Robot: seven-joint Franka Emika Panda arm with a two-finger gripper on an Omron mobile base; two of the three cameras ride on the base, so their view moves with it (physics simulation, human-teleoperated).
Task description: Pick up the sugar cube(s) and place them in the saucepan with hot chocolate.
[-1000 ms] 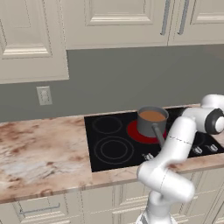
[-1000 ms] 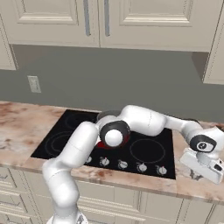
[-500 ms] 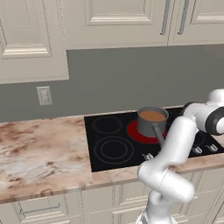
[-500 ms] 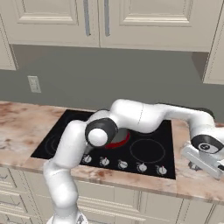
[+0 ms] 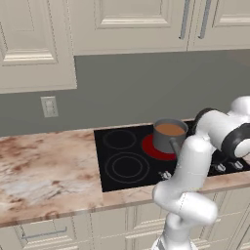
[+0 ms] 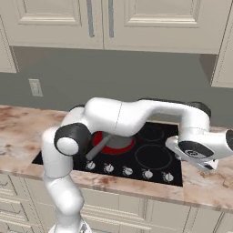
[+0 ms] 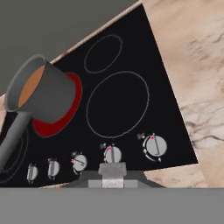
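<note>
The grey saucepan point(image 5: 169, 136) stands on the glowing red burner point(image 5: 152, 147), filled with light-brown hot chocolate point(image 5: 170, 129). In the hand view the saucepan point(image 7: 44, 94) lies upper left, its hot chocolate point(image 7: 30, 87) showing and its long handle point(image 7: 13, 136) running to the left edge. My gripper point(image 7: 113, 174) is shut on a small pale grey sugar cube point(image 7: 113, 169). It hovers over the cooktop's knob row, to the right of the pan. From the right base view my gripper point(image 6: 208, 167) hangs above the stove's right front corner, and my arm hides the pan's upper part.
The black cooktop point(image 5: 125, 165) has several burner rings and a row of knobs point(image 7: 113, 154) along its front. Marble counter point(image 5: 44, 171) extends left and right point(image 7: 192, 65) of it. A small tan lump point(image 6: 226, 183) lies on the right counter. Cabinets hang above.
My hand has lifted off the right counter and swung left toward the stove's front right corner. The saucepan has not moved.
</note>
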